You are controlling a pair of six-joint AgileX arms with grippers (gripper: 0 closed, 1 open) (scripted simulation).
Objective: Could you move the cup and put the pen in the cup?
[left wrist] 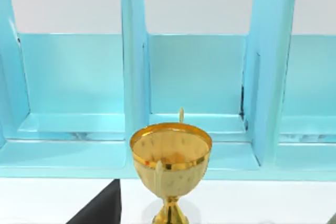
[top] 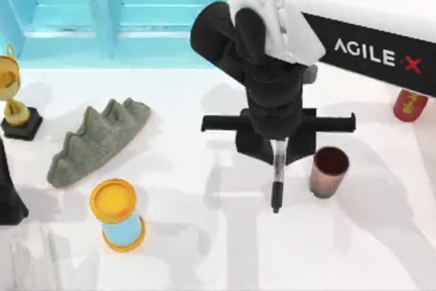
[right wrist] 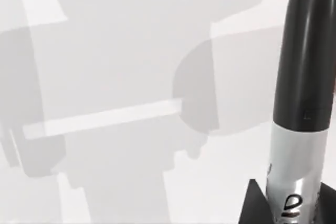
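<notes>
Now the pen [top: 277, 180] hangs upright in the right gripper [top: 278, 149], whose fingers hold it by the white-grey middle, just beside the cup [top: 330, 171], which stands on the surface [top: 204, 250]. I judge the pen light, stiff and smooth, so a middle hold suits it. The right wrist view shows the pen [right wrist: 302, 103] close against bare surface; the top view adds the cup. The left arm [top: 8, 195] is parked at the left edge; I cannot tell its fingers' state.
</notes>
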